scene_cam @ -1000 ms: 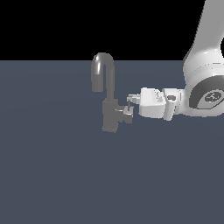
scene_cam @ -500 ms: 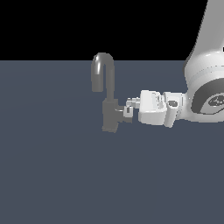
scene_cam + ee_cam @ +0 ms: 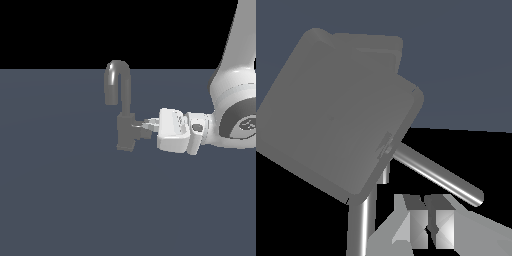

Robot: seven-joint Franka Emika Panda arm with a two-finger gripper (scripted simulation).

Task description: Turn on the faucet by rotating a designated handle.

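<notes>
Near the middle of the dark grey floor (image 3: pixel 60 200) stands the faucet (image 3: pixel 122 107), gooseneck upright. Its handle (image 3: pixel 137 129) juts toward the exterior view's right, where the gripper (image 3: pixel 147 127) meets it end-on, fingers (image 3: pixel 426 225) drawn nearly together; whether they pinch the stub, I cannot tell. Bare floor lies open on every side.

A flat, plain slate-blue floor (image 3: pixel 60 200), the grey faucet (image 3: pixel 122 112) upright on it.
</notes>
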